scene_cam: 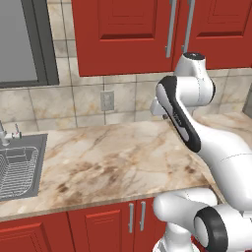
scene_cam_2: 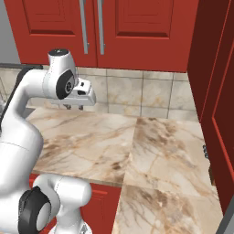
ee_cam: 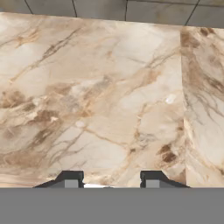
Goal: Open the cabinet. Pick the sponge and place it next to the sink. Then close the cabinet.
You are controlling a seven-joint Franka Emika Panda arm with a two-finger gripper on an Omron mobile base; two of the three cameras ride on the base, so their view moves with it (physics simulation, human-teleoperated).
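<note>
My claw (ee_cam: 112,180) hangs above the marble worktop (ee_cam: 96,100), pointing down at it, fingertips (ee_cam: 70,179) spread apart with nothing between them, so it is open and empty. In the right base view the claw (scene_cam_2: 73,107) sits just under my wrist, over the worktop (scene_cam_2: 151,151) and near the tiled back wall (scene_cam_2: 137,91); the fingers there are tiny dark stubs, hard to read. In the left base view my arm hides the claw. The cabinet (scene_cam: 147,34) is up on the wall above the worktop (scene_cam: 113,157), both panelled doors shut, the two long silver bar handles (scene_cam: 171,29) side by side at the middle seam. Same cabinet (scene_cam_2: 105,27) in the right base view, doors flush, handles (scene_cam_2: 83,27) straight above my wrist. The sink (scene_cam: 19,167) is at the far left, set into the worktop, wire rack (scene_cam: 17,170) inside, small faucet (scene_cam: 5,133) at its back rim, well apart from my claw. The sponge cannot be seen with the doors closed. Wall outlet (scene_cam: 107,101) on the tiles between sink and arm. Low red cabinets (scene_cam: 98,221) with short handles below the worktop edge. A tall red panel (scene_cam_2: 215,100) stands at the right end of the worktop.
</note>
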